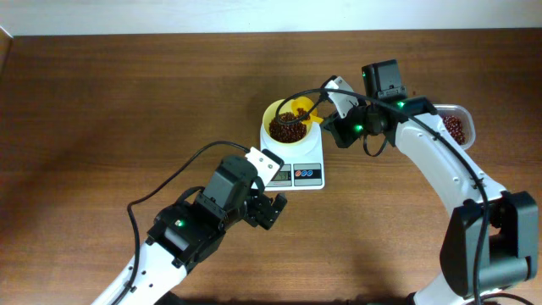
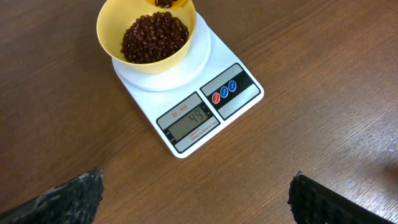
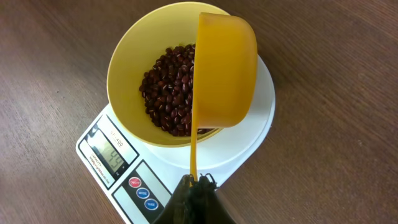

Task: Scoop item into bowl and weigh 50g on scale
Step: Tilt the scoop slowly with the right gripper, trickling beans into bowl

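Observation:
The pale-yellow bowl point(image 1: 276, 113) point(image 2: 112, 34) point(image 3: 127, 68) stands on the white scale point(image 1: 306, 158) point(image 2: 249, 93) point(image 3: 255, 124), partly filled with small red-brown beans point(image 2: 154, 37) point(image 3: 171, 90). The display point(image 2: 189, 121) reads 49 in the left wrist view. My right gripper point(image 1: 329, 119) point(image 3: 196, 186) is shut on the thin handle of a darker yellow scoop point(image 1: 309, 108) point(image 3: 224, 68). The scoop is tipped on its side over the bowl's right half. My left gripper point(image 1: 269, 203) point(image 2: 196, 199) hangs open above bare table in front of the scale, holding nothing.
A clear plastic tub point(image 1: 461, 114) holding more beans point(image 1: 456, 129) sits at the right, behind the right arm. The scale's red and blue buttons point(image 2: 224, 92) face the front. A black cable point(image 1: 182, 169) loops over the table by the left arm.

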Controlling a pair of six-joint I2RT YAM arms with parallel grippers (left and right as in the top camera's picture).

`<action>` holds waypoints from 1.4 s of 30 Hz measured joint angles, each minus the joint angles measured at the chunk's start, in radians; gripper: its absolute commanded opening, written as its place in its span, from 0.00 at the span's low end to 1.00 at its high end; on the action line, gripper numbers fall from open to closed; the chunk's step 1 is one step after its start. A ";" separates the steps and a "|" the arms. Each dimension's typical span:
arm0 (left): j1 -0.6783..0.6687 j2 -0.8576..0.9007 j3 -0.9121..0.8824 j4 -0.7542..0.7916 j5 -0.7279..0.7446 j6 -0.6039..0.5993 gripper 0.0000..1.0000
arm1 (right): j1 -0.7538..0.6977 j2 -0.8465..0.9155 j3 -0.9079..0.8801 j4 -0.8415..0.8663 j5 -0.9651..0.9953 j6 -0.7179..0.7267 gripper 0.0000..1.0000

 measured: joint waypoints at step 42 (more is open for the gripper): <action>0.000 0.000 0.000 0.000 0.000 0.000 0.99 | 0.000 0.000 0.000 -0.029 -0.003 -0.011 0.04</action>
